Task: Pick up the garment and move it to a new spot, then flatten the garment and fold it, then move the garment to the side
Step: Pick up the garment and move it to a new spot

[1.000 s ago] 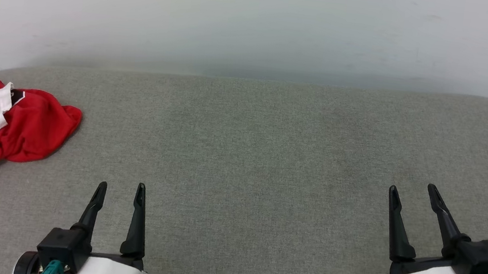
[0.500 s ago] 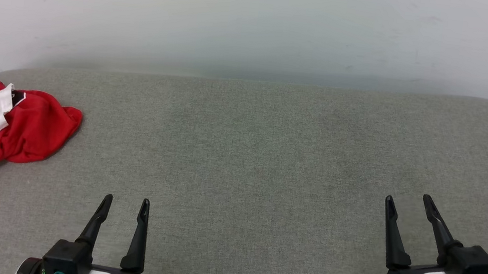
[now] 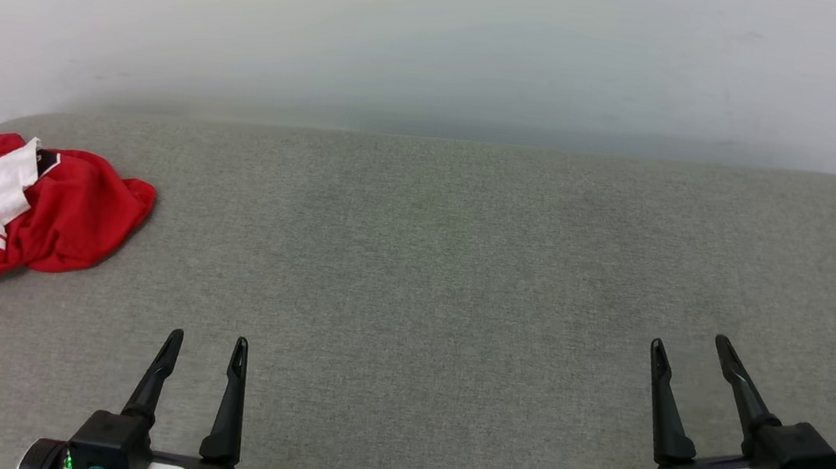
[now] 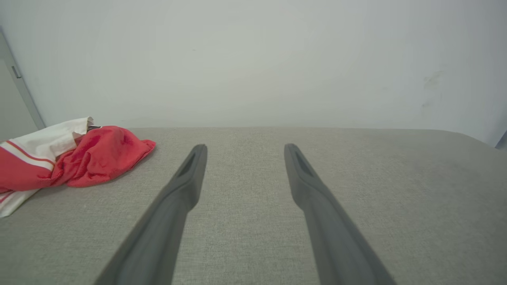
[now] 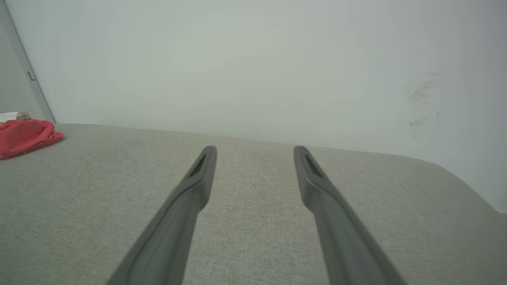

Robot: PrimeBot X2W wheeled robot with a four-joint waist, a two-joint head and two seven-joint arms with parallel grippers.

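The garment lies crumpled in a red-and-white heap at the 9 o'clock edge of the grey fabric surface. The left gripper hovers at 7 o'clock, jaws wide and empty, the garment near at its 10 o'clock. The right gripper, at 4 o'clock, is likewise wide and empty, well apart from the garment.

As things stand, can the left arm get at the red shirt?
Probably yes: the left fingers stand open, and only bare grey cushion lies between them and the crumpled shirt off to their left.
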